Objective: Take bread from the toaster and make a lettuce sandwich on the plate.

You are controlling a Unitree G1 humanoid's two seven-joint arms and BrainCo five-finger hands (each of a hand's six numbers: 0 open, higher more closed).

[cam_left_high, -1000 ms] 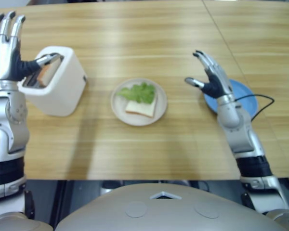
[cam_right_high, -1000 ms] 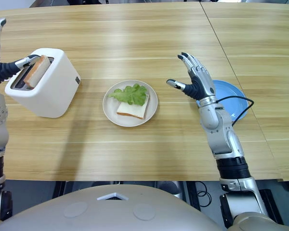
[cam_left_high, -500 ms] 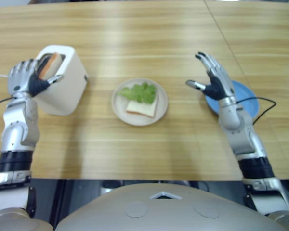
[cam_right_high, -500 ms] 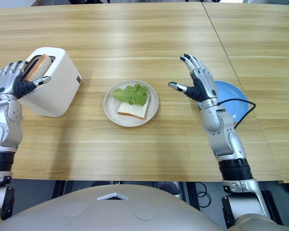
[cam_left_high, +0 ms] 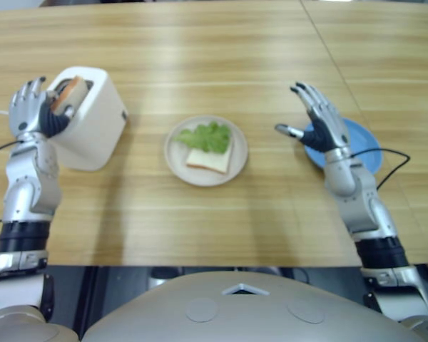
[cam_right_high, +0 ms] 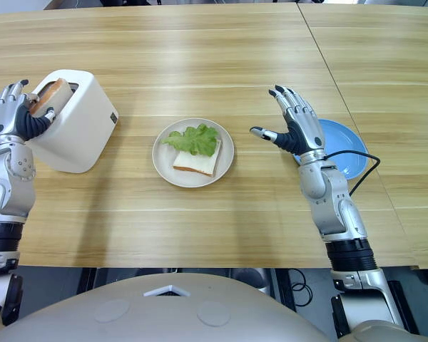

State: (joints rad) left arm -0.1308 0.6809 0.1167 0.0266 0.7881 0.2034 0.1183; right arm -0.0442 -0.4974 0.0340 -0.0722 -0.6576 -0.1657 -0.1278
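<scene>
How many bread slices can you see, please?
2: one slice in the toaster at the left hand, another slice under lettuce on the plate; the toaster may hide more.

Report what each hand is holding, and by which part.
Left hand pinches the bread slice by its top end, sticking out of the toaster. Right hand holds nothing.
</scene>
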